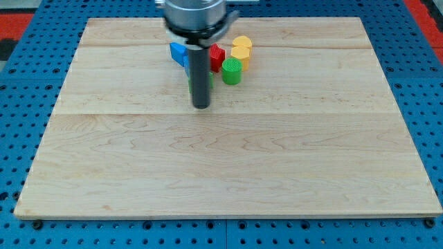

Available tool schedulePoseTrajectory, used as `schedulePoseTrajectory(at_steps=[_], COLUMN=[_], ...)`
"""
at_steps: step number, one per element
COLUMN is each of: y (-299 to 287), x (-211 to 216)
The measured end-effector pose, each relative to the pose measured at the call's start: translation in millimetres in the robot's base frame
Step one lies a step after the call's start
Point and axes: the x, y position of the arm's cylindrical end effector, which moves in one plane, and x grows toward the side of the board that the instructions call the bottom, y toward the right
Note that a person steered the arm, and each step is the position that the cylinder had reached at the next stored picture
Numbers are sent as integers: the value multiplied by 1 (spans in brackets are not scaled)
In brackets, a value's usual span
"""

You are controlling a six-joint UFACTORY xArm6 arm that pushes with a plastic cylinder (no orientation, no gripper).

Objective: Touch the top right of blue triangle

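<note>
The blue triangle (179,53) lies near the top middle of the wooden board (228,173), partly hidden behind my rod. My tip (201,106) is moving just over the board below and slightly right of the blue triangle, a short way from it. A green block (208,81) shows just at the rod's right edge, mostly hidden. A red block (217,56) sits right of the rod. A green cylinder (231,71) stands right of that. Two yellow blocks (241,50) sit at the cluster's right end.
The board lies on a blue pegboard table (28,41). The arm's grey mount (196,15) hangs over the board's top edge and hides what lies behind it.
</note>
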Motion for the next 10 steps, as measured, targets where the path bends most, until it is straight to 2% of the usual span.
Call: schedulePoseTrajectory(at_steps=[1, 2, 3, 4, 7, 9, 10], y=[-58, -76, -66, -84, -41, -45, -51], x=[-26, -79, -116, -122, -123, -145, -169])
